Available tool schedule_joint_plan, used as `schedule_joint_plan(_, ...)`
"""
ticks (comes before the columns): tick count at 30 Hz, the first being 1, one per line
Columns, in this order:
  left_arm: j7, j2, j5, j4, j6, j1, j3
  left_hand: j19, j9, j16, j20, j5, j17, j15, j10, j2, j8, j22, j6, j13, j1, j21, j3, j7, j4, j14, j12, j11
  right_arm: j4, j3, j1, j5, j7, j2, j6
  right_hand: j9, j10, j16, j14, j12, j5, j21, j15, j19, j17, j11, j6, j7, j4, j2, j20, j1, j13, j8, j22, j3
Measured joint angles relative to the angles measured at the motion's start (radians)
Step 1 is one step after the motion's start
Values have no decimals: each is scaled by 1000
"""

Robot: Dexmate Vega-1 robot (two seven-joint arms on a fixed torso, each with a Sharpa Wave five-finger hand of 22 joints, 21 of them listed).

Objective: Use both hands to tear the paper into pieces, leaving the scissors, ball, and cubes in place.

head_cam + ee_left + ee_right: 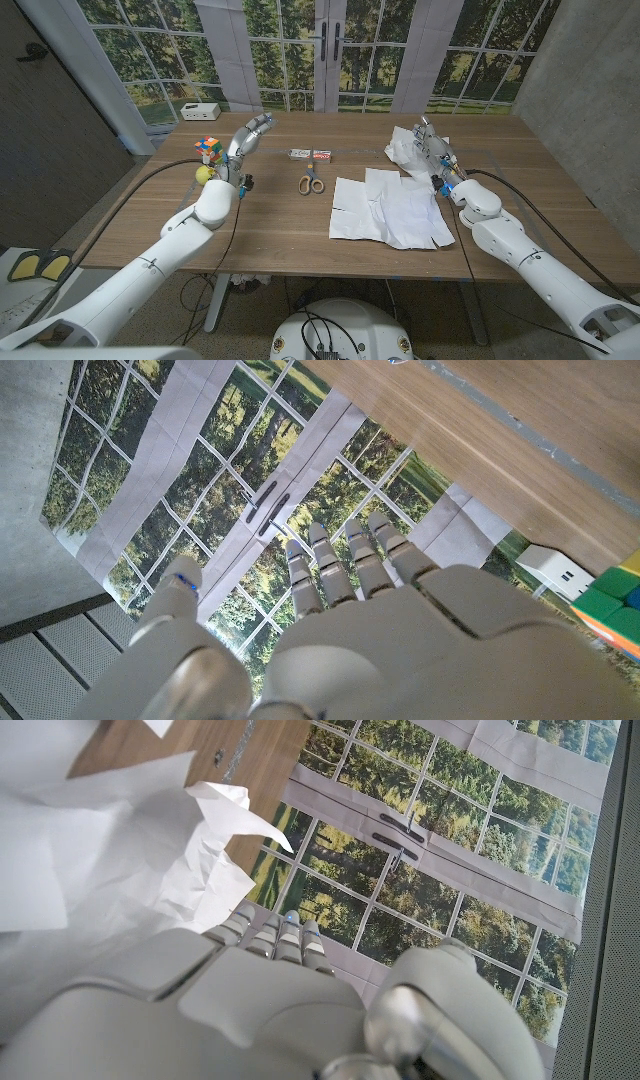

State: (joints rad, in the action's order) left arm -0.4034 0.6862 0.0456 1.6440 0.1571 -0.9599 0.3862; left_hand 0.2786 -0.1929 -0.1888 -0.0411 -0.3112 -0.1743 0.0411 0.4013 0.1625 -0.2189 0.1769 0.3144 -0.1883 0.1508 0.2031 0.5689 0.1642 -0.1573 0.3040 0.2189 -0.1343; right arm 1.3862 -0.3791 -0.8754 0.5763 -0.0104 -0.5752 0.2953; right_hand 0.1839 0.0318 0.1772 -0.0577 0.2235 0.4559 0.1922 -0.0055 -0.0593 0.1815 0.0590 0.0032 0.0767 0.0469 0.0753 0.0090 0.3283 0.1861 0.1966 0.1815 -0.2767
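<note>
Paper (390,208) lies in white sheets on the right half of the wooden table (250,225), flat pieces overlapping near the middle-right and a crumpled piece (405,145) farther back by the right hand (432,150). Separate sheets with ragged edges suggest the tearing is well underway — perhaps largely done — though the big flat pieces could take further splitting if smaller bits are wanted. The right hand is raised above the far-right part of the table, just beside the crumpled piece; in the right wrist view its fingers (270,935) reach out straight and close together, and whether they touch or pinch any paper I cannot tell. The left hand (250,135) is lifted at the far left, well apart from the paper, fingers extended and spread, holding nothing. The scissors (311,183) sit near the table's middle, just left of the sheets. The colourful cube (208,149) and the yellow ball (203,173) rest at the far left beside the left arm — all seemingly undisturbed. A small flat pack (311,155) lies beyond the scissors.
</note>
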Motion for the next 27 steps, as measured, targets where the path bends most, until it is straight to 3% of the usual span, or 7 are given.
schedule_joint_plan(6, -3, 26, -47, 18, -15, 0, 5, 0, 0, 0, 0, 0, 0, 0, 6, -7, 0, 0, 4, -6, 7, -4, 0, 4, 0, -1, 0, -6, 0, -5, 10, -8, -2, -3, -5, 0, 0, 0, 0, 0, 0, 0, 0, -4, 0, 0, 0, 0, 0, 0, 4, 0, 0, 0, 0, 0)
schedule_joint_plan(11, 0, 44, -85, 26, -18, 1, 7, -8, -9, 8, 0, -14, 2, 0, 7, -47, -26, 0, 74, -6, 111, -7, 48, 23, -19, -26, 0, -22, -7, -9, 17, -11, -9, -3, -5, 0, 0, 0, -5, 0, 0, 0, 5, -5, 0, 0, 0, 0, 0, 4, 6, 4, 0, 0, 0, 0)
schedule_joint_plan(15, 8, 60, -104, 27, -8, 6, 9, -12, -10, 8, 4, -14, 2, 0, 6, -54, -26, 0, 69, -6, 141, -11, 62, 35, -23, -39, -5, -27, -11, -10, 20, -12, -14, -4, -5, 0, 4, 0, -5, 0, 0, 0, 5, -5, 0, 4, 0, 0, 0, 4, 6, 4, 0, 0, 0, 0)
schedule_joint_plan(20, 20, 76, -131, 23, 11, 17, 11, -18, -10, 8, 0, -30, 2, 0, 10, -37, -17, -5, 50, -6, 192, -11, 75, 54, -30, -40, -4, -43, -14, -11, 23, -13, -18, -5, -5, 0, 4, 0, -9, 0, 0, 0, 1, -5, 0, 4, 0, 0, 0, 4, 5, 4, 0, 0, 0, 0)
schedule_joint_plan(27, 31, 98, -185, 22, 15, 33, 17, -18, -19, 8, 0, -60, 0, 0, 33, 9, 0, -5, 21, -10, 277, -11, 79, 55, -32, -50, -4, -73, -20, -11, 29, -15, -25, -7, -2, 0, 4, 0, -9, 0, 0, 0, 2, -9, 0, 4, 0, 0, 0, 9, 9, 9, 0, 0, 0, 0)
